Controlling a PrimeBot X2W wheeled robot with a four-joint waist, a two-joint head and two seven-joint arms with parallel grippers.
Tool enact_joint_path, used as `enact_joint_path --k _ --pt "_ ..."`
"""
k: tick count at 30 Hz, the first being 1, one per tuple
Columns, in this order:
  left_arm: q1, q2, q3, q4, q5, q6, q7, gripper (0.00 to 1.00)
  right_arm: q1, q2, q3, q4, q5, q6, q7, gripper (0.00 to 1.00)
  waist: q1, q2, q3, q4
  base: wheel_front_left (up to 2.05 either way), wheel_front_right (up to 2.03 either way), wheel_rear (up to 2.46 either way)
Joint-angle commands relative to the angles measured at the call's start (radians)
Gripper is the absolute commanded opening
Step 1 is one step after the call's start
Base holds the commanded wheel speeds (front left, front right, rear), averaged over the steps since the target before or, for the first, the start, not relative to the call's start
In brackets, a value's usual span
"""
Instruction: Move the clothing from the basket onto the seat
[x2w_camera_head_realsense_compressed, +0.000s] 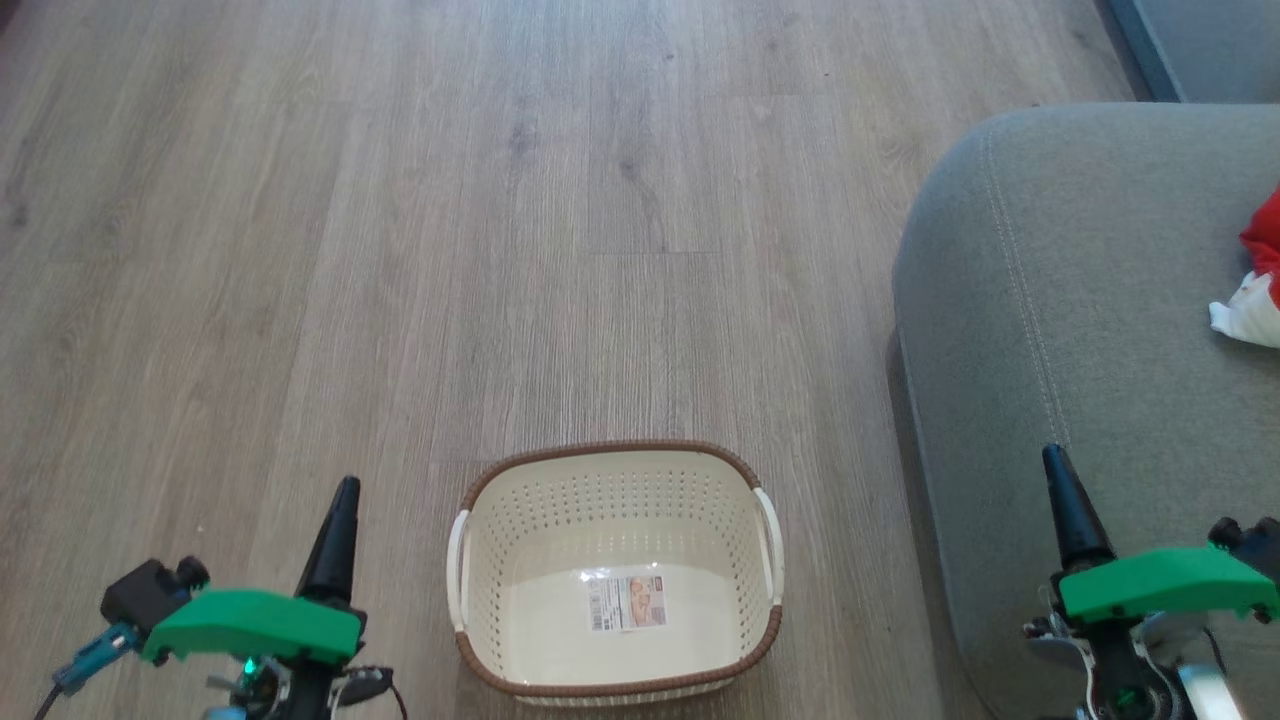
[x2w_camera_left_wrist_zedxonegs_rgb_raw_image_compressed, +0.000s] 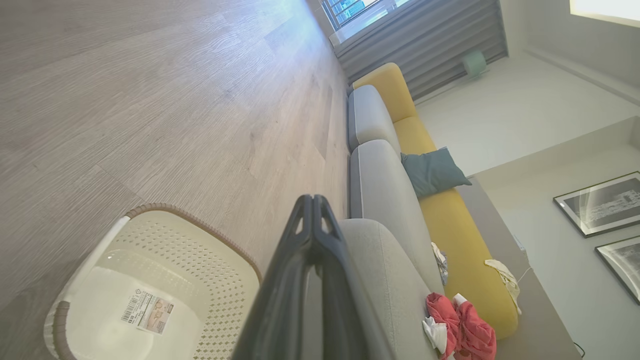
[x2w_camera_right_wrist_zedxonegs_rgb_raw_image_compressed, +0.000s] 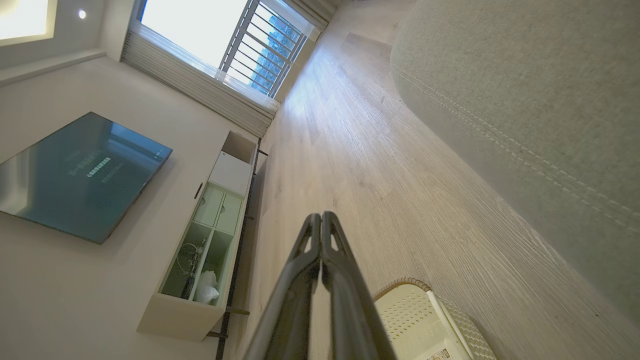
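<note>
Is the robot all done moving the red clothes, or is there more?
It looks done. The basket is empty apart from a sticker, and the red clothing lies on the grey seat. Nothing is in hand: the left gripper and right gripper are both shut on nothing. Nothing looks left to move.

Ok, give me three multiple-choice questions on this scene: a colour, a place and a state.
1. The rim of the basket is: A brown, B white, C red.
2. The clothing lies: A in the basket, B on the seat, C over a basket handle.
3. On the left gripper, the fingers are: A pressed together, B wide apart, C closed on clothing.
Answers: 1 A, the woven rim shows brown. 2 B, red fabric rests on the grey cushion. 3 A, no gap shows between them.
</note>
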Motion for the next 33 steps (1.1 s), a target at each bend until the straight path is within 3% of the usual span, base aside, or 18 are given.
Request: enact_joint_path --k 1,33 --pt "-0.058 0.009 0.029 -0.025 -0.031 -0.009 0.007 0.0 -0.059 -0.001 0.006 -0.031 0.033 0.0 0.01 0.0 0.0 0.0 0.0 -0.001 0.0 0.0 0.0" --pt "-0.082 0.008 0.099 -0.009 -0.355 -0.034 0.099 0.0 -0.078 0.018 -0.035 -0.023 0.378 0.0 0.1 0.0 0.0 0.0 -0.003 -0.025 0.0 0.0 0.0"
